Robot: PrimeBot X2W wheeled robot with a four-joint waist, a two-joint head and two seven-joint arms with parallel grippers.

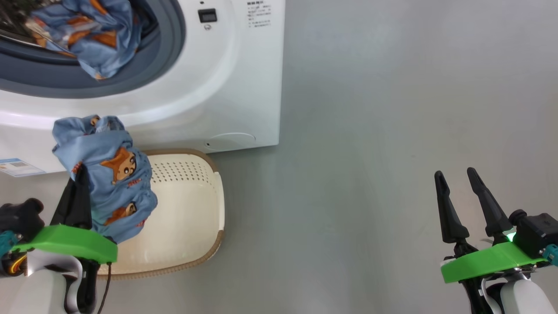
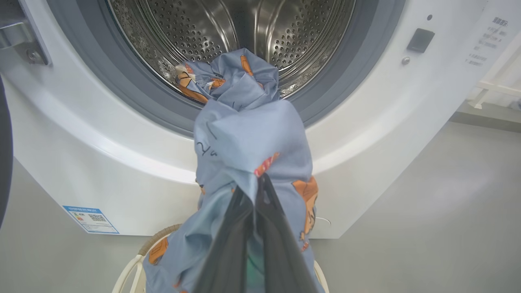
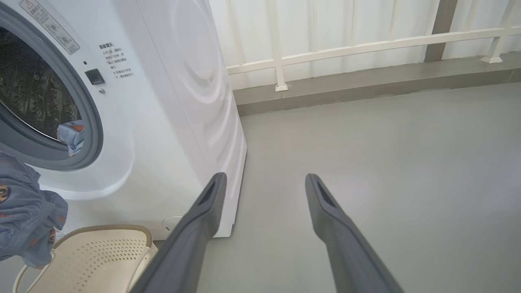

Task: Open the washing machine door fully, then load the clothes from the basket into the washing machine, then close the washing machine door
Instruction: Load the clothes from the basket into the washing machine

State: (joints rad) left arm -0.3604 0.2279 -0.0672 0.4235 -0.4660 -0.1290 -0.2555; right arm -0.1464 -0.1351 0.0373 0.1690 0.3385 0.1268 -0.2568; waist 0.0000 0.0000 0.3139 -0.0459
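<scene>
Before me the smooth grey floor [image 1: 392, 109] carries the white washing machine [image 1: 244, 87], and the cream basket [image 1: 192, 218] stands on it, just beside the machine's front.

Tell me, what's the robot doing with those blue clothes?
It is unloading laundry. Its left gripper is shut on one blue piece of clothing, held up over the basket in front of the washing machine. Another blue piece lies at the mouth of the drum. The right gripper is open and empty, above the floor.
</scene>
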